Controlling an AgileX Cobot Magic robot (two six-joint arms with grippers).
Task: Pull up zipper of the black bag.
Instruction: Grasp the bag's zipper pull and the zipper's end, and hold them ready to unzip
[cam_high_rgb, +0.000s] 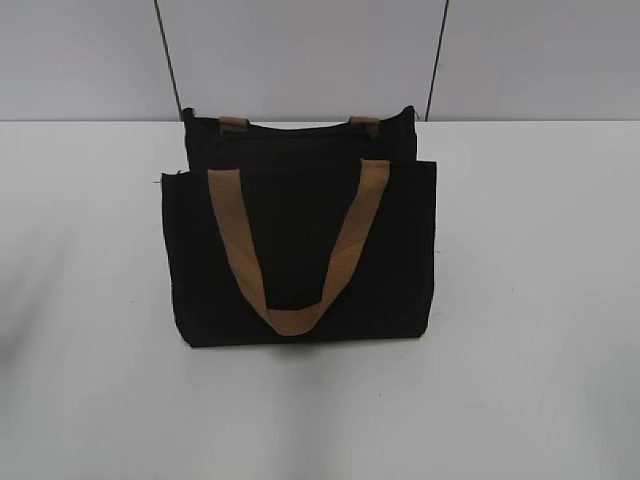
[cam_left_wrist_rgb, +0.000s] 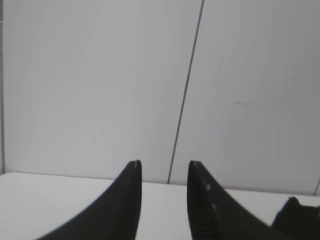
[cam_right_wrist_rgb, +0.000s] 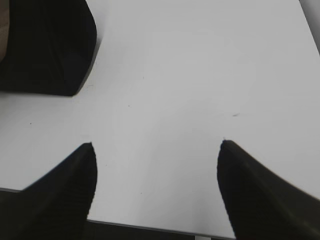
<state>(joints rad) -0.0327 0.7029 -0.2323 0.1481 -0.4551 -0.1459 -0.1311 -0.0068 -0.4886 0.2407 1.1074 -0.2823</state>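
Grippers both open, empty, off bag

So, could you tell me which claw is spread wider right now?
The right claw: its fingers stand far apart over bare table, whereas the left claw shows only a narrow gap.

Only a corner of the black bag shows at ten o'clock in the right wrist view; zipper too small to find anywhere.
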